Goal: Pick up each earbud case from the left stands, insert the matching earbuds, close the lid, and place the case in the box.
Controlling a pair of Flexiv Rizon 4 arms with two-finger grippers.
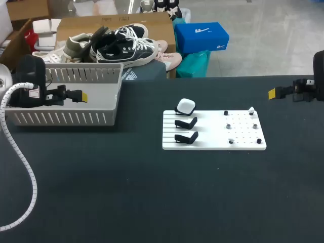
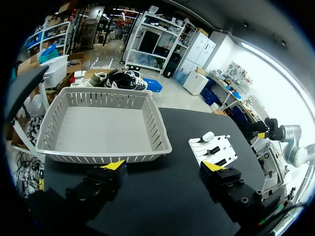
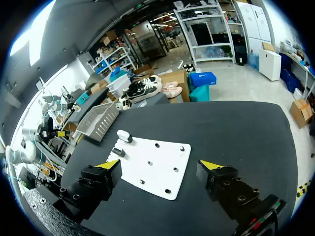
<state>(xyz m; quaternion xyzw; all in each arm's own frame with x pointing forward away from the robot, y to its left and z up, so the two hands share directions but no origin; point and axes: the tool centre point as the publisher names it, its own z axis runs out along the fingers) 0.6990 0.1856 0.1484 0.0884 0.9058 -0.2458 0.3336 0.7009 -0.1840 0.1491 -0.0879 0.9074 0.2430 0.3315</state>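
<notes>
Here our left hand (image 2: 164,167) hangs released, its two yellow-tipped fingers standing wide apart and gripping nothing, above the left side of the dark worktop (image 1: 152,202). Just ahead of it lies the grey slatted basket (image 2: 158,129), its near wall close beyond the fingertips.

Our right hand (image 3: 159,164) is likewise released, fingers spread and closed on nothing. It is out over the far right part of the worktop. Ahead of it, a white plate (image 1: 212,144) lies flat near the middle of the worktop, to the right of the basket and apart from it.

On the plate's left half three black stands (image 1: 186,123) sit in a row, one behind the other. The white earbud case (image 1: 186,106) rests on the farthest of the three, and its lid looks shut. Across the plate's right half we see a scatter of small pieces (image 1: 229,125), some dark and some pale, standing up from the surface. They are too small for us to tell which of them are earbuds.

Both hands are well apart from the earbud case and from the plate, one out to each side of the worktop.
</notes>
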